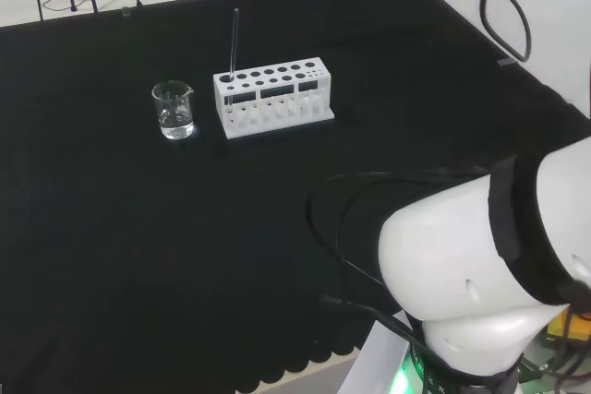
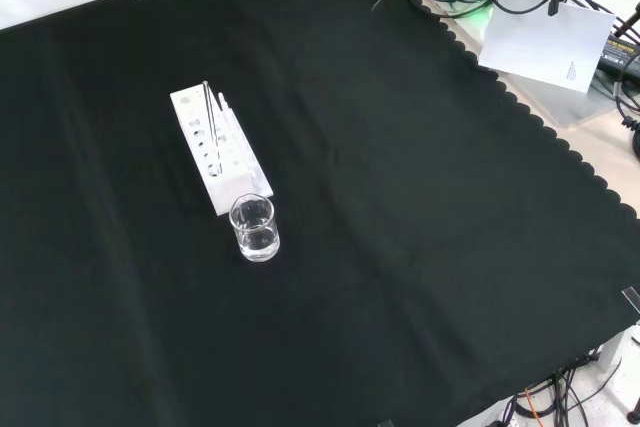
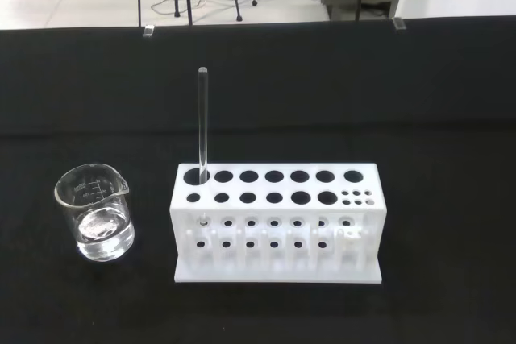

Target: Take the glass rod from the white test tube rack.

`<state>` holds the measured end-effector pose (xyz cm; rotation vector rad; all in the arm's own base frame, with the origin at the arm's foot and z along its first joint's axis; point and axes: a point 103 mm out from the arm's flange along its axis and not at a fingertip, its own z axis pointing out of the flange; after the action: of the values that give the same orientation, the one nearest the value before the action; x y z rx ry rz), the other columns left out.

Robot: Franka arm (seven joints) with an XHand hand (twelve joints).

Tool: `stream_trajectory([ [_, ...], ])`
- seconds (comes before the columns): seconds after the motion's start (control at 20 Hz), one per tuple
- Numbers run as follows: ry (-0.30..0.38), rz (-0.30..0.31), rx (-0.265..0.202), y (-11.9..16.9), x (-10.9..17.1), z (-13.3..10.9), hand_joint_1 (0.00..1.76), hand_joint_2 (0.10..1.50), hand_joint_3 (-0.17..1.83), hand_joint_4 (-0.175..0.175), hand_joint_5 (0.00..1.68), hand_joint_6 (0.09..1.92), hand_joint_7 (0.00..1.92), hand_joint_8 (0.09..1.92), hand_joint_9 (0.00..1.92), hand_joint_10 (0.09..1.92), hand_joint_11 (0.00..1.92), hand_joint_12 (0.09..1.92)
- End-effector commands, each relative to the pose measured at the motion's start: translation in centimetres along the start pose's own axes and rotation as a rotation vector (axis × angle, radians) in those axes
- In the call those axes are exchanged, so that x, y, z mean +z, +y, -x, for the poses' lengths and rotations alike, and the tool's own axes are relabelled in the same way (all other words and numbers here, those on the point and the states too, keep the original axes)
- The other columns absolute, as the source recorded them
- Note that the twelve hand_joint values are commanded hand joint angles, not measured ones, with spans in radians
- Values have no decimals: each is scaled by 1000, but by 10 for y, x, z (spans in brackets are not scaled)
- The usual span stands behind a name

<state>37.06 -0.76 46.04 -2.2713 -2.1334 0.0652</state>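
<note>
A white test tube rack (image 1: 272, 97) (image 2: 218, 152) (image 3: 276, 221) with two rows of round holes stands on the black cloth. A clear glass rod (image 1: 234, 41) (image 2: 209, 113) (image 3: 201, 126) stands upright in the rack's end hole, the one nearest the beaker. The rod rises well above the rack's top. The wrist view looks at the rack and rod from some distance off.
A small clear glass beaker (image 1: 174, 110) (image 2: 254, 228) (image 3: 94, 212) with a little clear liquid stands beside the rack's rod end. The arm's white links (image 1: 480, 265) show at the head view's lower right. Cables and a paper sheet (image 2: 550, 37) lie beyond the cloth's scalloped edge.
</note>
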Motion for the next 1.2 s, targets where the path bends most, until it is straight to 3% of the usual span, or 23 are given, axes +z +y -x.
stream_trajectory([
  [0.05,9,-18,-48,65,7,-2,656,773,511,-153,68,87,55,903,162,929,0,1386],
  [0.5,28,-60,-92,133,38,-6,647,778,517,-153,81,87,89,917,206,925,0,1402],
  [1.2,11,-141,-218,190,92,-34,626,793,520,-156,103,87,135,931,260,919,0,1417],
])
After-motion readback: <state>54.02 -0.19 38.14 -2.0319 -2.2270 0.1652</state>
